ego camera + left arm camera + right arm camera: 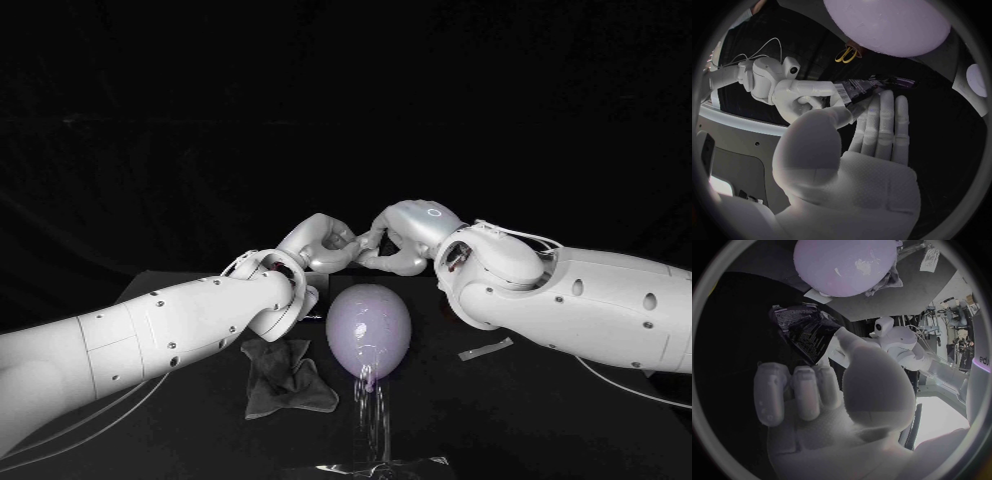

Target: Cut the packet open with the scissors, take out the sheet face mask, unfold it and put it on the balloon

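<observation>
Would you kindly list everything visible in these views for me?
balloon: one, pale purple, table centre
packet: one, dark, held up behind the balloon
scissors: one pair, yellow handles, on the table near the balloon
crumpled cloth: one, grey, left of the balloon
strip: one, pale, right of the balloon
clear stand: one, below the balloon
table: one, black
right robot hand: silver, grips the packet
left robot hand: silver, fingers against the packet
</observation>
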